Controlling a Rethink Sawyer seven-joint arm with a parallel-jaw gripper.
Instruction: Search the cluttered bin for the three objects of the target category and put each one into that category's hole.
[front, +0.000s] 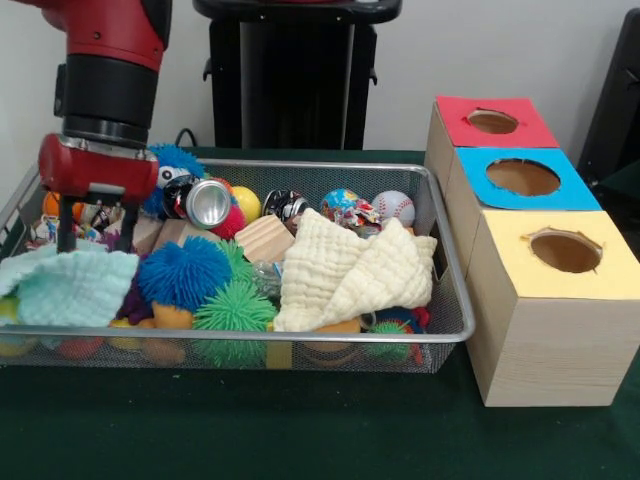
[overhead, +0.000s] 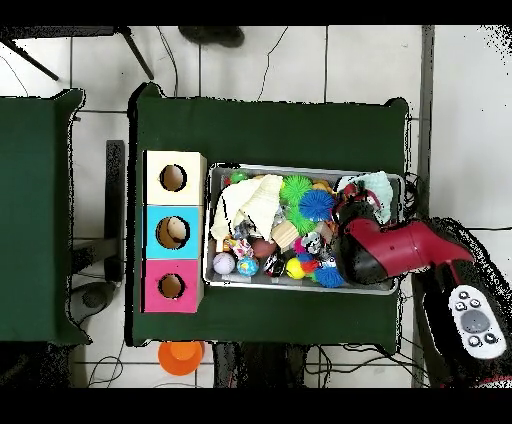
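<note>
Gripper (front: 97, 238) open, fingers apart, nothing between | low over cluttered bin (front: 455, 330), above mint cloth (front: 75, 285) | plush animals not discernible

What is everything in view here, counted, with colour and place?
wire-mesh tray: one, silver, on the green table, crowded.
cloth: one, cream, front right of tray.
cloth: one, pale mint, front left of tray.
puffer balls: one blue, two green, front middle of tray.
wooden blocks: at least two, tan, tray centre and left of centre.
can: one, silver, back of tray.
baseball: one, white, back right corner of tray.
boxes with holes: three, red top, blue top, yellow top, right of tray.
gripper: one, red and black, open, over the tray's left end.
</note>
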